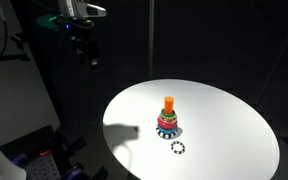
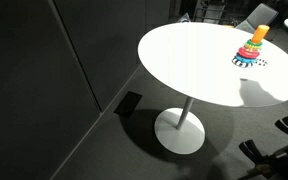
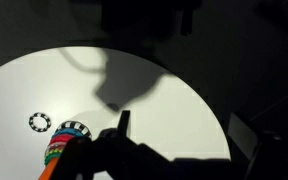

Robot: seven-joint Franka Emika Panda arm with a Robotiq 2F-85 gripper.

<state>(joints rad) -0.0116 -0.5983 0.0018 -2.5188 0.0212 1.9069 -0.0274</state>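
Note:
A ring-stacking toy (image 1: 168,120) with coloured rings and an orange top stands on a round white table (image 1: 224,120). A loose black-and-white ring (image 1: 178,149) lies just beside it. Both exterior views show the toy (image 2: 252,47) and the table (image 2: 184,60). My gripper (image 1: 86,50) hangs high above the table's edge, well away from the toy, and holds nothing. In the wrist view the dark fingers (image 3: 181,128) look spread apart, with the toy (image 3: 64,150) and the loose ring (image 3: 39,122) at the lower left. The gripper's shadow falls on the tabletop.
Dark panels stand along one side of the table. The table stands on a white pedestal base (image 2: 181,130) on dark carpet. Dark equipment sits on the floor near the table edge (image 1: 44,150). A chair back (image 2: 259,15) shows behind the table.

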